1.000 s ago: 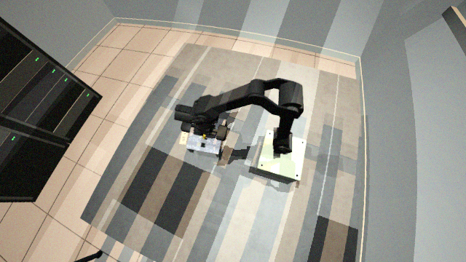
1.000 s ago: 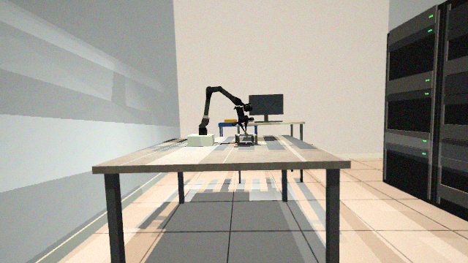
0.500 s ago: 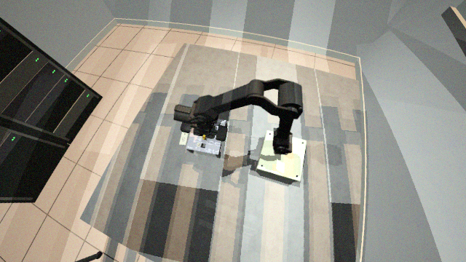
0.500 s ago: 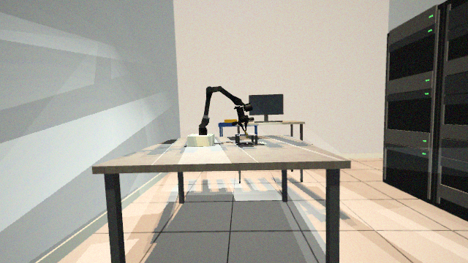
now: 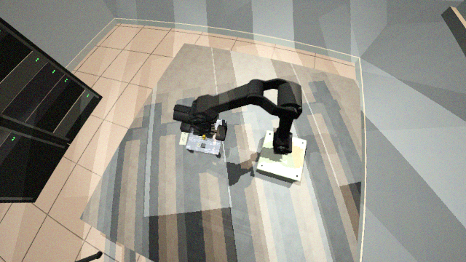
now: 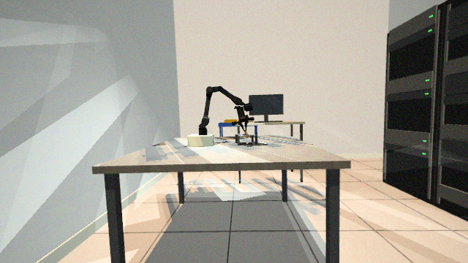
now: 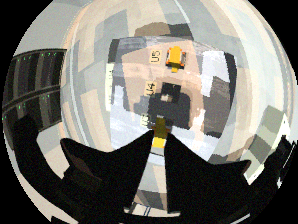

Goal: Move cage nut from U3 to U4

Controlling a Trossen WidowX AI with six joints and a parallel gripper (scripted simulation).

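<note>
My gripper (image 5: 204,135) (image 6: 246,134) (image 7: 158,135) points down over the rail plate (image 5: 212,148) (image 7: 125,135) and is shut on a yellow cage nut (image 5: 204,137) (image 6: 246,135) (image 7: 159,142). The nut shows at the fingertips near the U3 label (image 7: 145,120), apparently just above the plate; the exact gap is hard to judge. In the wrist view, a dark square hole (image 5: 203,145) shows in front of the held nut. The U4 hole (image 7: 171,91) looks empty. The other nut (image 7: 176,58) sits at U5. The plate's underside and the held nut's wings are hidden.
The arm's pale base block (image 5: 280,167) (image 6: 200,140) stands to the right of the rail in the top view. A pale label strip (image 5: 183,138) (image 7: 109,87) lies along the rail's left side. Patchy shadows cross the table (image 5: 189,189) and rail.
</note>
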